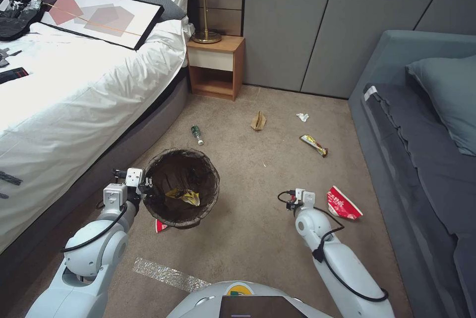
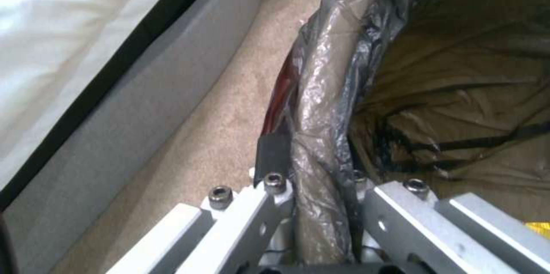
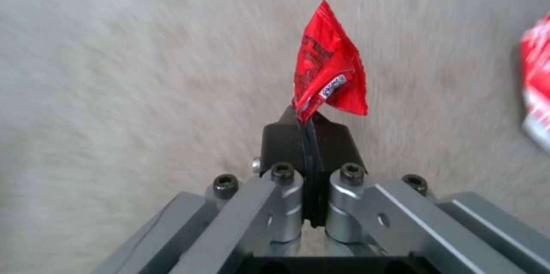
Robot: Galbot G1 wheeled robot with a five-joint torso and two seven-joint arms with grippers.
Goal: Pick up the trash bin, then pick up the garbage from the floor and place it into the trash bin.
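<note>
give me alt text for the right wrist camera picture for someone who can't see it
The right gripper has its black fingers shut on a small red packet, holding it above the tan carpet. Another red-and-white packet lies on the carpet at the edge.

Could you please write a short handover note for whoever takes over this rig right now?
Left gripper: shut on the trash bin rim, holding it beside the bed.
Right gripper: shut on a small red packet, above the carpet, right of the bin.
Done: bin picked up; a yellow wrapper lies inside.
Left: bin the held packet, then collect the red-and-white packet, snack-bar wrapper, white tissue, brown paper bag, small bottle and the red scrap by the bin's base.
</note>
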